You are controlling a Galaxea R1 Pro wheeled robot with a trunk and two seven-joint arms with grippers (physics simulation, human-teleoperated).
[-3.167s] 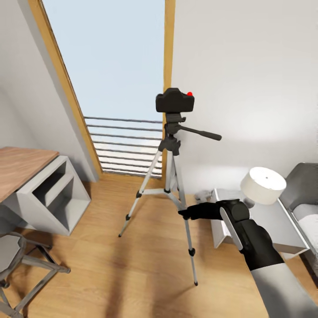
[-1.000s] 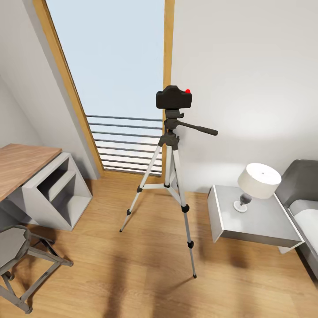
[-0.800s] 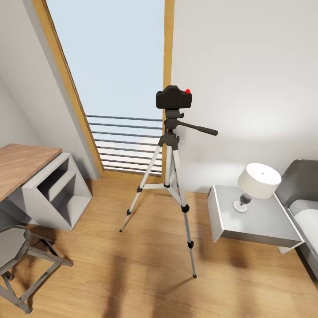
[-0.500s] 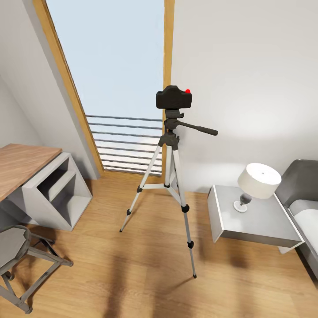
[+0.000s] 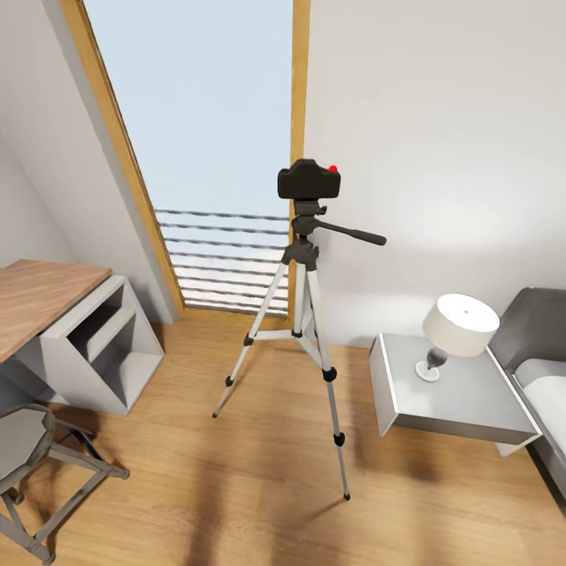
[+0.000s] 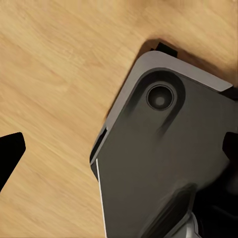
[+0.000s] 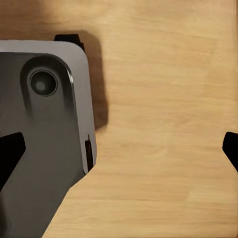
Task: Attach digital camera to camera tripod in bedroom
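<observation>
Both grippers hang spread open over floor, holding nothing. Digital camera (image 5: pixel 309 181) sits on the camera tripod (image 5: pixel 303 314) mid-frame. Looks light, rigid, probably tippy; I'd pinch the body sides.

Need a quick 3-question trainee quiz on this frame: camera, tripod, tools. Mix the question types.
1. True or false: the digital camera sits on the head of the camera tripod.
2. What stands on the white nightstand? A) table lamp B) stool C) book
3. Fill in: in the wrist views both tools' fingertips are wide apart, so both tools are ____.

Key: 1 true. 2 A, the table lamp. 3 open; the left tool and the right tool both hang over wood floor.
</observation>
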